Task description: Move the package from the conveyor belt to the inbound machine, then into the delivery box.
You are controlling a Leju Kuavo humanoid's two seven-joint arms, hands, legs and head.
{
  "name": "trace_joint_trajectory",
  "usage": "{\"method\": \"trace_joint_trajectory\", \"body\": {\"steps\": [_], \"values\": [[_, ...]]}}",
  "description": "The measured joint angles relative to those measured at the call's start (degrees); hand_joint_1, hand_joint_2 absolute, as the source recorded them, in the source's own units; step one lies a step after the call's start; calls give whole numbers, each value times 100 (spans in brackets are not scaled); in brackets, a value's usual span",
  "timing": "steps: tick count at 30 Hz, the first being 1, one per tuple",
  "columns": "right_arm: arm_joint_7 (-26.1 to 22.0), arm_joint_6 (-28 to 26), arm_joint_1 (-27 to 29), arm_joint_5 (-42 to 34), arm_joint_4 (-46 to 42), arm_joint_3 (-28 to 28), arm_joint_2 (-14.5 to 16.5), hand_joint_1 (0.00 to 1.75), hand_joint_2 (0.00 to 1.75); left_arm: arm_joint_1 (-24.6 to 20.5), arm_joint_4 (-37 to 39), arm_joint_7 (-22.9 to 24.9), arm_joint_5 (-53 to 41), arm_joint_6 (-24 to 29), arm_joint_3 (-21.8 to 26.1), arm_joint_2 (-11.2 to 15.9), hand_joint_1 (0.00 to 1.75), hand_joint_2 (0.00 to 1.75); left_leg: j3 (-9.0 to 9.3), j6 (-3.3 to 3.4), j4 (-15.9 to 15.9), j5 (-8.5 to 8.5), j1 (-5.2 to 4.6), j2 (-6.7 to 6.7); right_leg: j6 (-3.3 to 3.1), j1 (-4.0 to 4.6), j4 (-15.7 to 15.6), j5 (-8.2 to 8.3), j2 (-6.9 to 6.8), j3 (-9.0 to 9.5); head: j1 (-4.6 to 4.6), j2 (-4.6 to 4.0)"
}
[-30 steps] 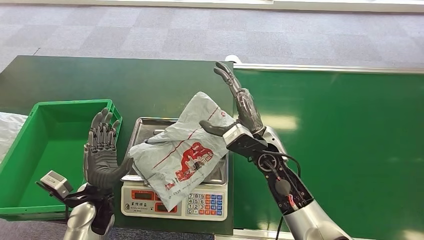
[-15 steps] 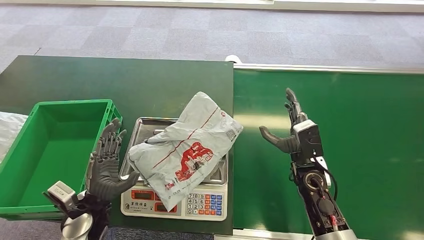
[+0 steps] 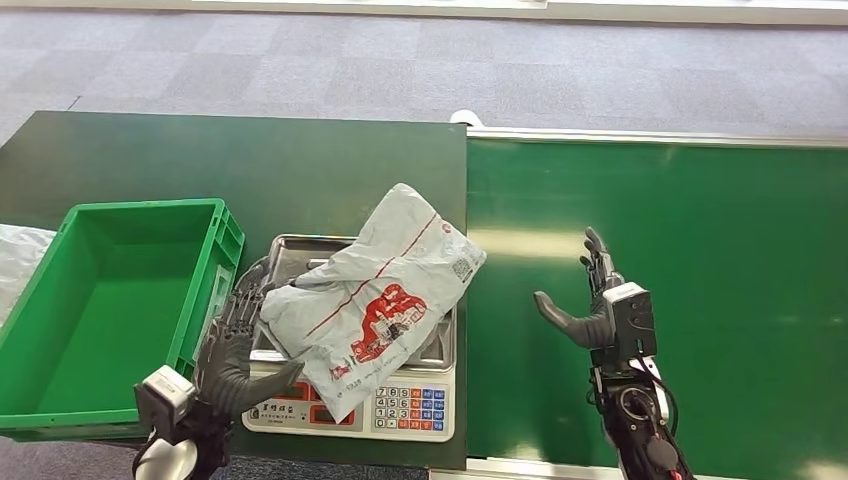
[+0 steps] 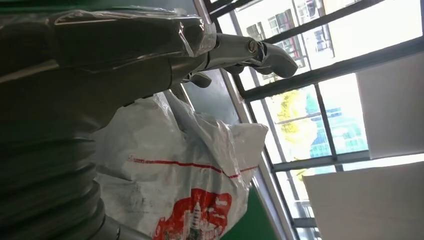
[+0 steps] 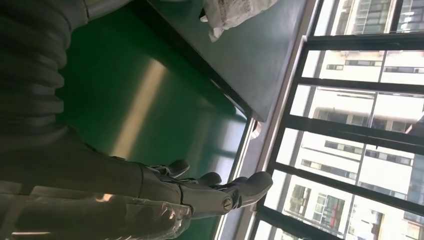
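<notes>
The package (image 3: pixel 385 300), a crumpled grey plastic mailer with a red print, lies on the steel pan of the weighing scale (image 3: pixel 300 250) and overhangs its keypad. My left hand (image 3: pixel 235 345) stands at the package's left edge with fingers stretched out and touching the bag, the thumb near its lower edge. The left wrist view shows that hand (image 4: pixel 100 65) spread right beside the package (image 4: pixel 190 170). Over the green conveyor belt (image 3: pixel 700 230) my right hand (image 3: pixel 600 310) is open, well to the right of the package. The green delivery box (image 3: pixel 100 300) sits left of the scale.
The scale stands on a dark green table (image 3: pixel 250 170) that meets the belt at its right edge. A white bag (image 3: pixel 15 255) lies beyond the box at the far left. Grey carpet runs behind the table.
My right hand left the package and drew back right and down over the belt. My left hand moved right from in front of the box to the package's left edge.
</notes>
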Motion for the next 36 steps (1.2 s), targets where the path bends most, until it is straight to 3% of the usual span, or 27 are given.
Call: {"method": "trace_joint_trajectory", "body": {"steps": [7, 11, 14, 19, 26, 36], "values": [[-9, -33, 242, -4, -154, -154, -62, 0, 175, -147, 113, 103, -404, 390, -173, -34, 0, 175, 0, 0, 0, 0, 1, 2, 0, 1, 0, 0, 1, -3, -1, 0], [3, -101, 379, -7, -240, -221, -115, 0, 175, -299, 215, 197, -1448, 787, -461, 39, 0, 175, 1, 0, 0, 0, 0, 0, 0, 0, -1, 0, -1, -1, 1, 0], [2, -154, 638, 16, -413, -328, -155, 0, 175, -516, 446, 564, -2640, 1320, -824, 136, 0, 175, 1, 0, 0, 0, -1, -4, 0, -1, -1, 0, -3, 2, 1, 0], [54, -195, 1106, 219, -806, -514, -151, 0, 175, -983, 1121, 1567, -4180, 2046, -1363, 244, 0, 175, 0, 0, 0, -1, 0, 1, 0, 0, -1, 0, 0, 1, -2, 0], [147, -149, 1280, 381, -1021, -647, -145, 0, 175, -1348, 1643, 2164, -4812, 1964, -1656, 305, 0, 175, 8, 0, -1, 0, 0, 0, 0, 0, -1, 0, 0, 12, 0, 0], [184, -101, 1312, 512, -1057, -748, -104, 0, 175, -1764, 2218, 2449, -4880, 1686, -1703, 269, 0, 175, 74, 3, -4, -9, -2, -28, 12, -2, -4, -16, -19, 98, 0, 0]]}}
